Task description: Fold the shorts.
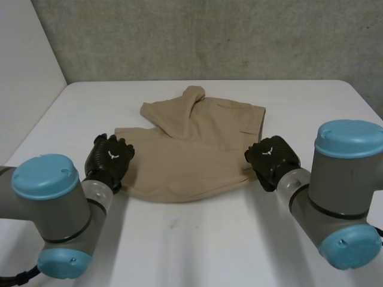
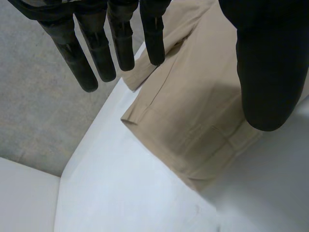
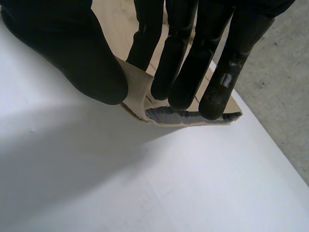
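Tan shorts (image 1: 191,149) lie on the white table (image 1: 209,239), partly folded, with one part turned over in a peak at the far side. My left hand (image 1: 109,158) is at the shorts' left edge. In the left wrist view its fingers (image 2: 96,53) are straight and spread above the cloth (image 2: 193,106), holding nothing. My right hand (image 1: 272,156) is at the shorts' right edge. In the right wrist view its thumb (image 3: 72,53) and fingers pinch a lifted edge of the cloth (image 3: 137,92).
A grey concrete wall (image 1: 209,36) rises behind the table. A white panel (image 1: 24,78) stands at the left. Bare table lies between the arms in front of the shorts, and to both sides.
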